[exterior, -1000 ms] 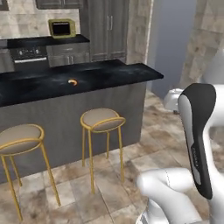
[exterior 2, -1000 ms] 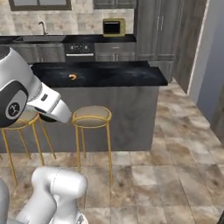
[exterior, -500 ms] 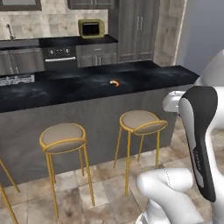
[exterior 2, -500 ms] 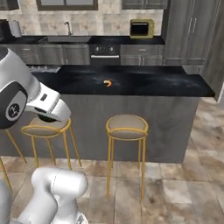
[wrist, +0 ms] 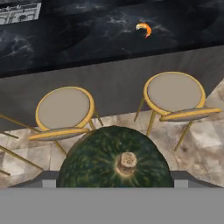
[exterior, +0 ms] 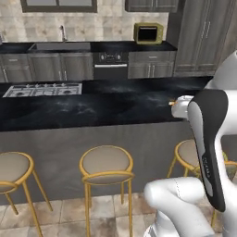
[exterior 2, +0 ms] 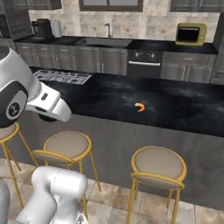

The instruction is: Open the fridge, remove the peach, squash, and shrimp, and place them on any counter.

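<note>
A dark green squash (wrist: 114, 159) with a tan stem scar bulges up from the bottom of the hand view, hanging above the floor in front of the stools. My gripper (exterior 2: 46, 117) is shut on it, and its fingertips are hidden behind the squash. The orange shrimp (wrist: 144, 29) lies on the black marble-look counter (wrist: 87, 35), also seen as the shrimp (exterior 2: 139, 106) in the right base view and the shrimp (exterior: 172, 103) beside my hand in the left base view. The peach and the fridge are out of view.
Gold-framed stools (wrist: 64, 109) (wrist: 174, 94) stand against the counter's grey base, directly below and ahead of the hand. A cooktop (exterior: 44, 89) is set into the counter's left end. The back wall holds a sink (exterior 2: 104, 42), an oven (exterior: 110, 65) and a yellow microwave (exterior: 148, 33).
The whole picture has shifted right as the base moved, so the counter and stools are nearer and more head-on. The shrimp stays on the counter and the squash stays in the gripper.
</note>
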Available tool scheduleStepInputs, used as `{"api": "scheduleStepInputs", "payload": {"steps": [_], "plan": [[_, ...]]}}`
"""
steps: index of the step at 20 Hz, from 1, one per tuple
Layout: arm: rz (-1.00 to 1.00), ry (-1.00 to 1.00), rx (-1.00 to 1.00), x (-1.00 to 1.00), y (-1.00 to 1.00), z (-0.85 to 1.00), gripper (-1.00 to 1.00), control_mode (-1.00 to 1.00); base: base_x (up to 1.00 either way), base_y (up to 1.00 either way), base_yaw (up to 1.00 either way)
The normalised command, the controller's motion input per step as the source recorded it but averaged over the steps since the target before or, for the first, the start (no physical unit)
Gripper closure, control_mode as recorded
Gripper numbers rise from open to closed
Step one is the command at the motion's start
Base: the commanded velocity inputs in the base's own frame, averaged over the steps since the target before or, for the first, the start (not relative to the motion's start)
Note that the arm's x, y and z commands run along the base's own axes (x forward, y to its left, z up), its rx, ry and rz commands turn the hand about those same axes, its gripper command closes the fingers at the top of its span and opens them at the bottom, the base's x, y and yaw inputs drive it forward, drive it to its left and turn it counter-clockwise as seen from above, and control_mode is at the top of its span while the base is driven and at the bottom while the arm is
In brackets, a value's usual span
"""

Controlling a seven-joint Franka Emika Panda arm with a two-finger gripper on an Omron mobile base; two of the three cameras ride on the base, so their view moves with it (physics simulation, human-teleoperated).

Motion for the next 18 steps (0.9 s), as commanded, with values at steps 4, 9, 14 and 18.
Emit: {"api": "scheduleStepInputs", "payload": {"steps": [4,9,14,18], "plan": [[0.0,0.0,0.0,0.0,0.0,0.0,1.0,1.0,0.81,-0.02,0.24],[0.0,0.0,0.0,0.0,0.0,0.0,1.0,1.0,0.12,-0.1,0.02],[0.0,0.0,0.0,0.0,0.0,0.0,1.0,1.0,0.19,-0.02,0.0],[0.0,0.0,0.0,0.0,0.0,0.0,1.0,1.0,0.45,0.0,0.0]]}}
